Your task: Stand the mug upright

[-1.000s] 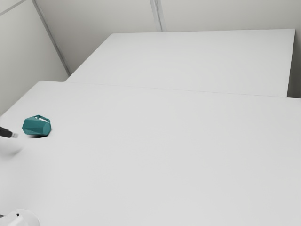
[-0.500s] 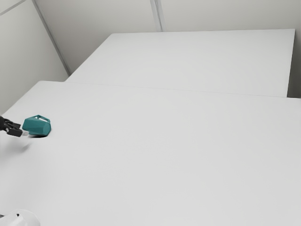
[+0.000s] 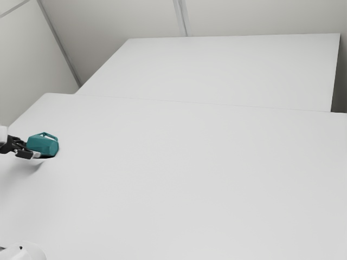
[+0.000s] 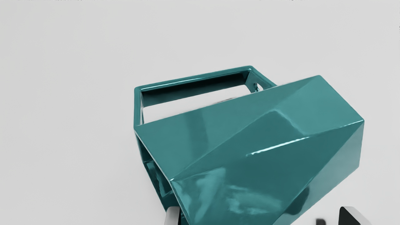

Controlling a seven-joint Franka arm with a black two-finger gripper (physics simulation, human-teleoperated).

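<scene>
With the faceted teal mug [image 4: 237, 140] lying on its side on the table [image 3: 190, 179], I have the pincer [image 3: 33, 154] spread wide. One fingertip [image 4: 172, 216] is at its open rim.

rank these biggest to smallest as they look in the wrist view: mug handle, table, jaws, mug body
1. table, the widest area
2. mug body
3. mug handle, a thin frame
4. jaws, small tips at the bottom edge
</scene>
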